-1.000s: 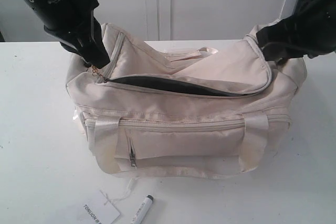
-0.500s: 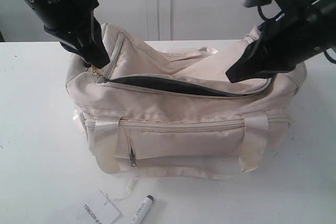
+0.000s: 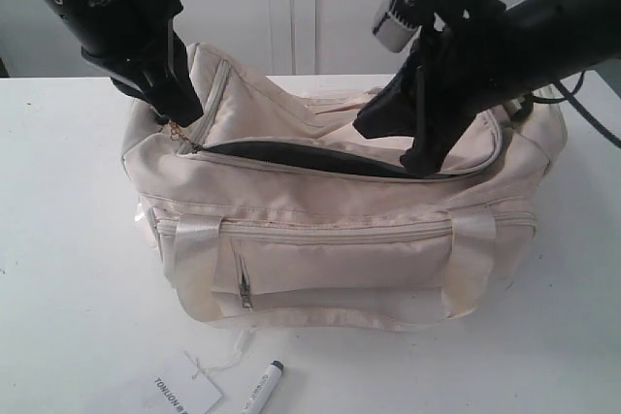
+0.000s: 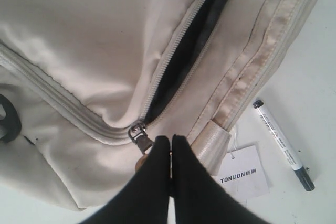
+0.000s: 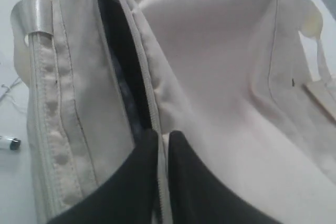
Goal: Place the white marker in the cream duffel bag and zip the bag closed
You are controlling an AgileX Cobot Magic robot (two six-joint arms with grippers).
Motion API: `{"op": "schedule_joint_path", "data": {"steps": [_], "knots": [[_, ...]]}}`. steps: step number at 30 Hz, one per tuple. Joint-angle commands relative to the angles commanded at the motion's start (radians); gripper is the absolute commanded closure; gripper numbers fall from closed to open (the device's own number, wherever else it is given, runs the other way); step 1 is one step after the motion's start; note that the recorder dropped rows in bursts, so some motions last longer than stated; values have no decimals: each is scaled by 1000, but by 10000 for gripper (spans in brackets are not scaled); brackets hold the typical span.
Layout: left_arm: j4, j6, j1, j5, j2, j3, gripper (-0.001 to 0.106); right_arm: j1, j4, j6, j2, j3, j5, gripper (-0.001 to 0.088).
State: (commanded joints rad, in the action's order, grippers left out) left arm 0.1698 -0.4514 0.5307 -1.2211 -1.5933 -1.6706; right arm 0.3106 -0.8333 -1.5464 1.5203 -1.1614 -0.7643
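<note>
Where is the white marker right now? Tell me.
In the exterior view the white marker lies on the table at the bottom edge, in front of the cream duffel bag, just right of the paper tag.

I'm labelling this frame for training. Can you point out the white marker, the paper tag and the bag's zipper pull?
white marker (image 4: 278, 140): left wrist view, middle of the barrel.
paper tag (image 4: 242, 174): left wrist view, printed face.
zipper pull (image 4: 139, 135): left wrist view, metal tab.
</note>
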Motion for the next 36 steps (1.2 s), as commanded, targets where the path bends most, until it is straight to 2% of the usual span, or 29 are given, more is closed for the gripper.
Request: {"op": "schedule_joint_path", "data": {"steps": [7,14,19,26,36], "knots": [[0,0,0,0,0,0,1053,20,-7,-78,44,0,6,395],[0,0,0,0,0,0,1053,32,-67,-109,74,0,2,255],[0,0,0,0,0,0,1053,79,-67,-158,104,0,18,228],[0,2,0,0,0,0,1053,123,-72,-158,141,0,141,227],[0,2,0,0,0,0,1053,182,-78,-152,178,0,114,229]]}}
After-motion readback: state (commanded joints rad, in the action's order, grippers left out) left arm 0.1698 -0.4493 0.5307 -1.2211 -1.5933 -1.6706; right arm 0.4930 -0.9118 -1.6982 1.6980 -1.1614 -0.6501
